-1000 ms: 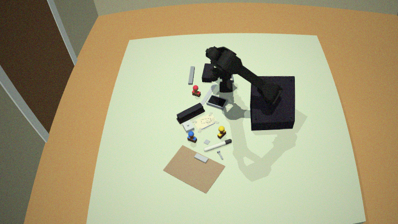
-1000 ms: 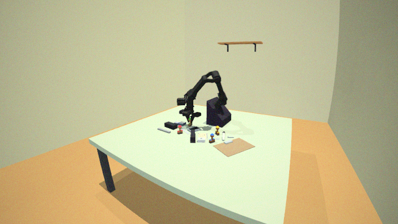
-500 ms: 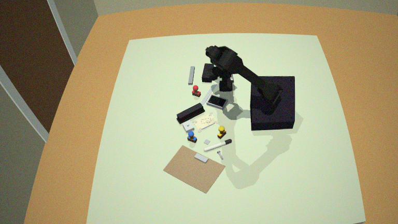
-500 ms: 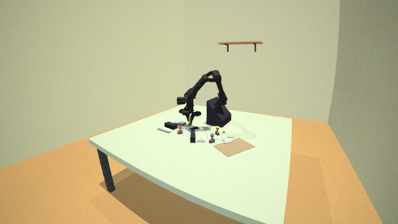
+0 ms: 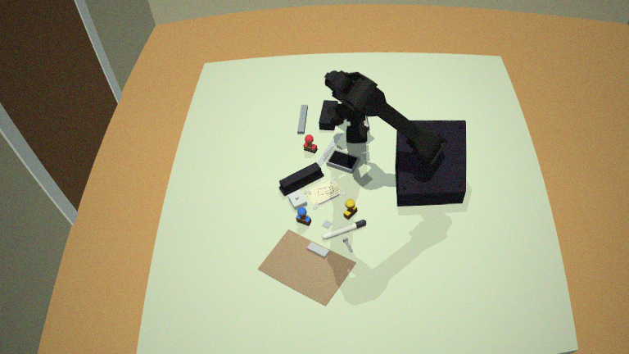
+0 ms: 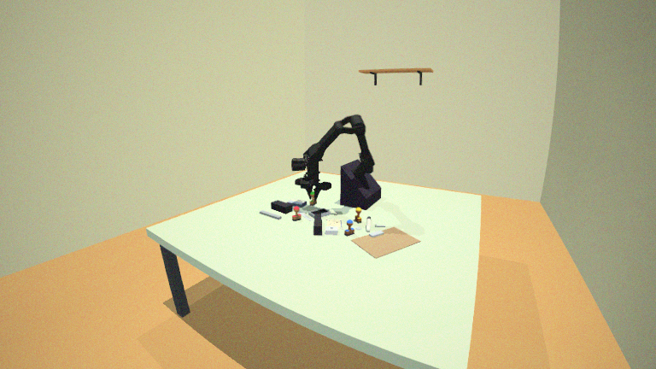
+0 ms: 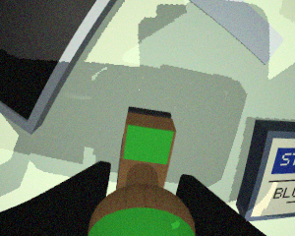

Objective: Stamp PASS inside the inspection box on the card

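My gripper (image 6: 313, 199) (image 7: 144, 179) is shut on the green-topped stamp (image 6: 312, 194) (image 7: 142, 221), which has a brown wooden body and a green label with no readable word. The stamp is upright; its printing face is hidden, and I cannot tell how far it is above the table. The arm hides it in the top view. The open ink pad (image 5: 343, 161) (image 7: 20, 44), dark in a grey tray, lies beside it, at the upper left in the wrist view. The cream card (image 5: 319, 197) with its printed lines lies beyond the pad; marks inside its box are too small to read.
Red (image 5: 309, 144), blue (image 5: 302, 217) and yellow (image 5: 350, 209) stamps stand around the card. A black stapler-like block (image 5: 301, 177), a white block (image 5: 297, 200), a marker (image 5: 341, 230) and a brown clipboard (image 5: 296, 266) lie nearby. A labelled dark case (image 7: 290, 192) is close right in the wrist view.
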